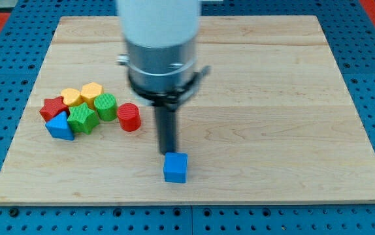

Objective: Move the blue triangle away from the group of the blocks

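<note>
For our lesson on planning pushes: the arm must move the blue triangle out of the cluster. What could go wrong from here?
1. My tip sits beside the blue cube, so it might shove that.
2. The blue triangle touches the red star and green star; a push may drag them.
3. The red cylinder lies close to a direct path.

Cluster: packed at the board's point(240, 130) left — triangle point(59, 126) at its lower-left edge, star-shaped blocks point(53, 107) point(82, 119) touching it.
Lone cylinder point(129, 117): just right of the cluster.
Cube point(175, 168): well right, nearer the view's bottom.
My tip point(168, 152): just above the cube — touching or nearly.
</note>
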You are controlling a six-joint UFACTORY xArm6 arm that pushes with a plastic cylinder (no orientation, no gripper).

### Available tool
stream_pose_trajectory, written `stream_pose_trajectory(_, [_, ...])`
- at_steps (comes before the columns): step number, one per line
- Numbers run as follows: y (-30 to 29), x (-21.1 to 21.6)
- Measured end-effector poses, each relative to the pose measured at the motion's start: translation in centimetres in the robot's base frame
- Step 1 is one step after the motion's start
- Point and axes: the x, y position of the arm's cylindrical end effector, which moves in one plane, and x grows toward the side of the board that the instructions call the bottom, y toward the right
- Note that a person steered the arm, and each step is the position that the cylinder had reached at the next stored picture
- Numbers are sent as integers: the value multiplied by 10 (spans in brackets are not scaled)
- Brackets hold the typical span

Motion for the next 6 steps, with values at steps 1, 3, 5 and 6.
stream_pose_trajectory(1, [-104,3])
stream_pose_trajectory(3, [-204,-53])
stream_pose_trajectory(5, [-102,-23])
stream_pose_trajectory(6, [-184,-23])
